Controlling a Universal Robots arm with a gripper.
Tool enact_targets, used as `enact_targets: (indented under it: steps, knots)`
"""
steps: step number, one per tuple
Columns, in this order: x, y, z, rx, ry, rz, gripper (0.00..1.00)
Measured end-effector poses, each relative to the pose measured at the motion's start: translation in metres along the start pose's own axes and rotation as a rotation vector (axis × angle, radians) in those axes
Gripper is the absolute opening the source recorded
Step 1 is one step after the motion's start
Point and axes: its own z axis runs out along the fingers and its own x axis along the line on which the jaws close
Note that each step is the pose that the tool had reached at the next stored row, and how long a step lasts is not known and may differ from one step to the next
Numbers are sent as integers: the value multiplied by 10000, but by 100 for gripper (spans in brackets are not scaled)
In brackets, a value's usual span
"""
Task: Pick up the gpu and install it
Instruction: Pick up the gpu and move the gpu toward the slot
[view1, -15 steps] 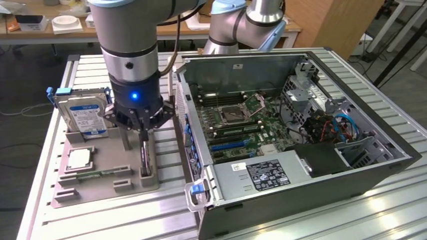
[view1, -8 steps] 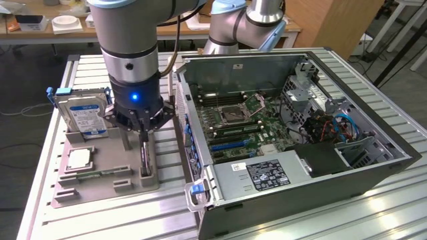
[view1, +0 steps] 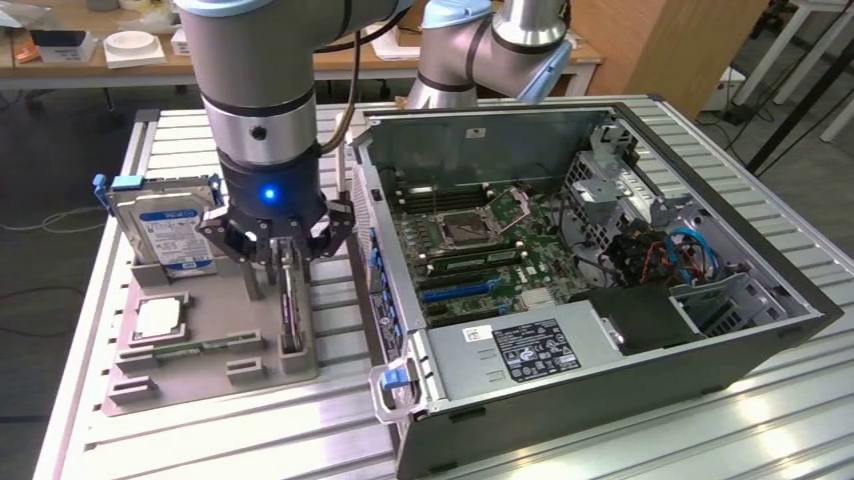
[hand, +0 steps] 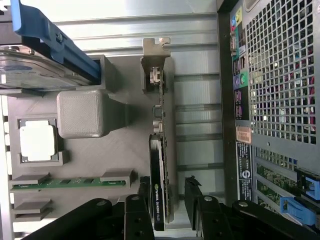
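The gpu (view1: 291, 312) stands on edge in a slot of the grey holder (view1: 167, 375), a thin dark card with a silvery bracket at its far end (hand: 156, 55). My gripper (view1: 284, 262) hangs straight over it, open, with one black finger on each side of the card. In the wrist view the gpu (hand: 159, 170) runs between the fingertips (hand: 192, 197) of the gripper (hand: 167, 190), and a gap shows between the card and one finger. The open computer case (view1: 747, 330) lies at the exterior view's right, its motherboard with blue slots (view1: 461, 290) exposed.
On the holder also sit a silver hard drive (view1: 167, 232) with a blue label, a square CPU (view1: 158, 318) and a green memory stick (view1: 200, 347). The case's rear panel (hand: 275, 100) stands close beside the gpu. A second robot arm (view1: 494, 50) rises behind the case.
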Motion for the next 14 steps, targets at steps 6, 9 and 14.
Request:
enact_targets:
  steps: [6, 9, 14]
  knots:
    - [0, -1, 29, -2, -2, 0, 42]
    - [12, -3, 44, 1, 0, 1, 42]
    - [61, -9, 111, 1, -3, -1, 42]
